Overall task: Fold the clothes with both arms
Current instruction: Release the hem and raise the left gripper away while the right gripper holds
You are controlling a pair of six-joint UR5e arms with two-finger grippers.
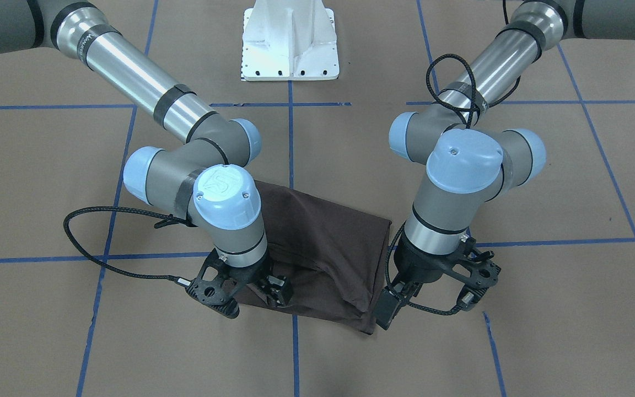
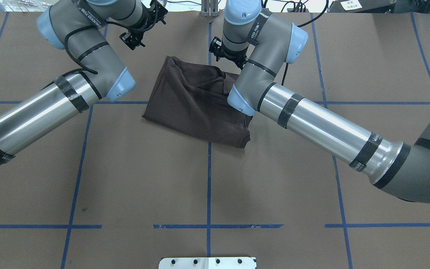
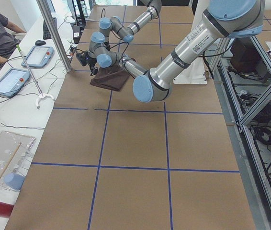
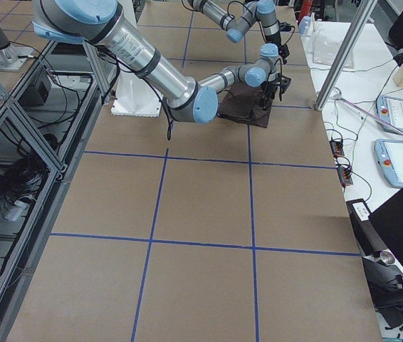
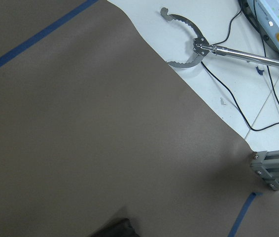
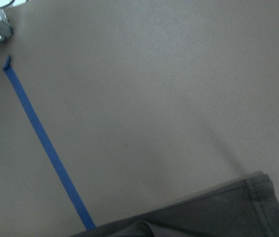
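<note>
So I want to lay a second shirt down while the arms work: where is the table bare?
Bare: the broad stretch of table between the T-shirt and the white base plate, and the far corners outside the left arm and right arm. Crowded: the far edge, where both arms close in on the T-shirt.

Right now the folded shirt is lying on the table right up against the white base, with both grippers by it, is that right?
Not quite. The shirt is folded and on the table, with the left gripper and right gripper by it. But it lies far from the white base, towards the table's opposite side. The overhead view shows this.
</note>
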